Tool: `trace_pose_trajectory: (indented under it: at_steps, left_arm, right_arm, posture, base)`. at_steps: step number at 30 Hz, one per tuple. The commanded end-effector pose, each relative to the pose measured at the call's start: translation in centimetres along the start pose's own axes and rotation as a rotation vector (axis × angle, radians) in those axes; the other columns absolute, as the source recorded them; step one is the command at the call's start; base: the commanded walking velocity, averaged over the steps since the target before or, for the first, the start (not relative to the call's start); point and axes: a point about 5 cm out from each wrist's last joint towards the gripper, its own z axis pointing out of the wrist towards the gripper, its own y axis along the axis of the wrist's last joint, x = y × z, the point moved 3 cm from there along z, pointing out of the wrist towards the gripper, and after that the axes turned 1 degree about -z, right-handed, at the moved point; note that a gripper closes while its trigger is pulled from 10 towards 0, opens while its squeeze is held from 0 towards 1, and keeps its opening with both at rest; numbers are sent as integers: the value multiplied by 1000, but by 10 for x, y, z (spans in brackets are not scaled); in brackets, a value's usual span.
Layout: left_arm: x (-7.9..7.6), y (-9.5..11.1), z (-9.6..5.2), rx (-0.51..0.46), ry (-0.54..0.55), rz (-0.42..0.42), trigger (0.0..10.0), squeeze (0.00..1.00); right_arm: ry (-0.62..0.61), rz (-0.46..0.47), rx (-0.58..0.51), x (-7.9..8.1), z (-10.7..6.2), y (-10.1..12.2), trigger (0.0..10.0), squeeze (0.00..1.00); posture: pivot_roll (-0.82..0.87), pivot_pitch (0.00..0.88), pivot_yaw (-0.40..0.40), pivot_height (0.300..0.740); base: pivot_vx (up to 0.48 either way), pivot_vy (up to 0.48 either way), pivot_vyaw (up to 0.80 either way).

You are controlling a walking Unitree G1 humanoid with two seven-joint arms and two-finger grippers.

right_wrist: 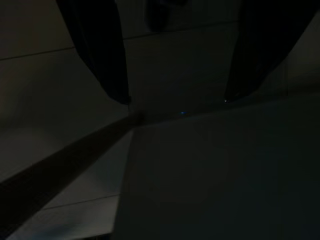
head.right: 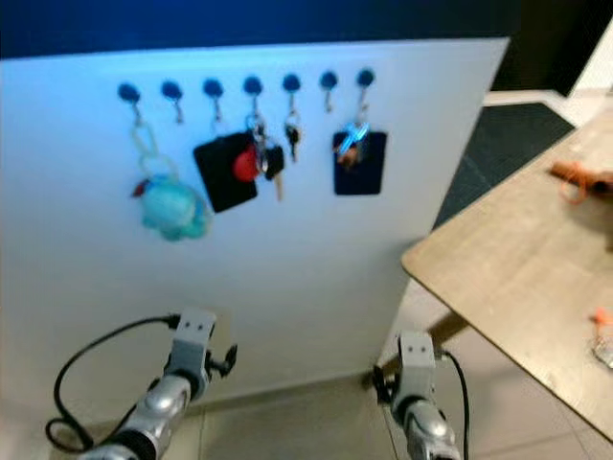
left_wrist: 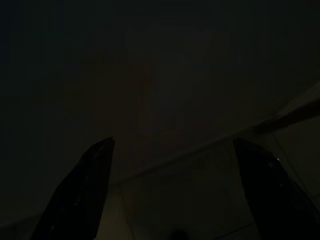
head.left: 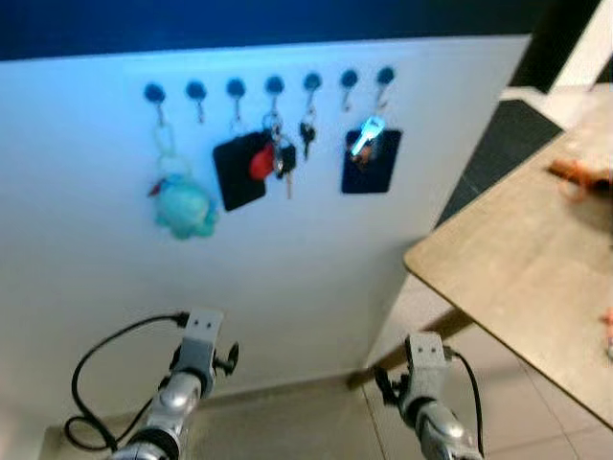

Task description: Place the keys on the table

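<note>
1. Left wrist view, very dark, has the left pincer [left_wrist: 172,190] spread wide and empty; the right pincer [right_wrist: 175,55] gapes empty too, both arms hanging low, moving.
2. Beyond, the desk [head.left: 517,259] juts in rightward, its near corner bare.
3. Farthest, seven hooks [head.left: 274,86] line a white panel [head.left: 287,278] to keep things handy; the keys [head.left: 282,153] dangle mid-row beside a teal plush [head.left: 182,206].

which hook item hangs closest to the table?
The black card with the light-blue key, on the hooks at the table end of the row. The other black card, key bunches and teal plush hang farther left.
</note>
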Motion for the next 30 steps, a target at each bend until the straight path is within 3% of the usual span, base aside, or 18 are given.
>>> trace_pose_trajectory:
  at_steps: [1,2,3,5,7,8,9,10,11,14,17,19,22,26,30]
  left_arm:
    - [3,-4,-1,14,15,-7,10000,0]
    - [3,-4,-1,14,15,-7,10000,0]
    - [4,0,-1,-8,13,7,10000,0]
    - [5,2,-1,-21,11,15,10000,0]
    - [4,9,-2,-72,-22,34,10000,0]
    - [4,9,-2,-72,-22,34,10000,0]
    - [4,12,-3,-94,-41,41,10000,0]
    - [2,17,-4,-139,-76,50,10000,0]
    - [2,17,-4,-139,-76,50,10000,0]
    - [-6,44,-15,-341,-213,40,10000,0]
    - [-8,50,-18,-386,-249,41,10000,0]
    - [-24,74,-39,-541,-409,99,10000,0]
    - [-31,87,-51,-611,-463,122,10000,0]
    - [-49,131,-75,-780,-533,139,10000,0]
    - [-57,147,-84,-844,-566,143,10000,0]
  right_arm:
    - [33,-28,-70,8,3,13,10000,0]
    - [33,-28,-70,8,3,13,10000,0]
    - [79,-105,-198,16,3,35,10000,0]
    - [96,-128,-240,19,3,42,10000,0]
    - [174,-207,-410,35,-1,71,10000,0]
    - [174,-207,-410,35,-1,71,10000,0]
    - [206,-238,-480,42,-5,83,10000,0]
    - [251,-271,-589,53,-13,101,10000,0]
    - [251,-271,-589,53,-13,101,10000,0]
    - [315,-325,-848,69,-44,143,10000,0]
    - [313,-334,-890,69,-51,149,10000,0]
    - [249,-328,-988,60,-66,165,10000,0]
    - [205,-328,-1041,54,-75,175,10000,0]
    - [122,-306,-1152,44,-94,201,10000,0]
    - [89,-285,-1188,40,-101,213,10000,0]
  posture:
    - [52,16,-31,740]
    - [52,16,-31,740]
    - [52,15,-31,740]
    - [47,16,-27,740]
    - [46,18,-23,740]
    - [46,18,-23,740]
    - [46,18,-23,740]
    - [40,21,-21,740]
    - [40,21,-21,740]
    - [33,24,-21,740]
    - [33,24,-21,740]
    - [33,34,-27,740]
    - [36,40,-31,740]
    - [40,56,-38,740]
    - [40,58,-39,740]
  base:
    - [0,0,0]
    - [0,0,0]
    - [0,0,0]
    - [0,0,0]
    - [0,0,0]
    - [0,0,0]
    - [0,0,0]
    - [0,0,0]
    - [0,0,0]
    - [0,0,0]
    - [0,0,0]
    - [0,0,0]
    - [0,0,0]
    - [0,0,0]
    - [0,0,0]
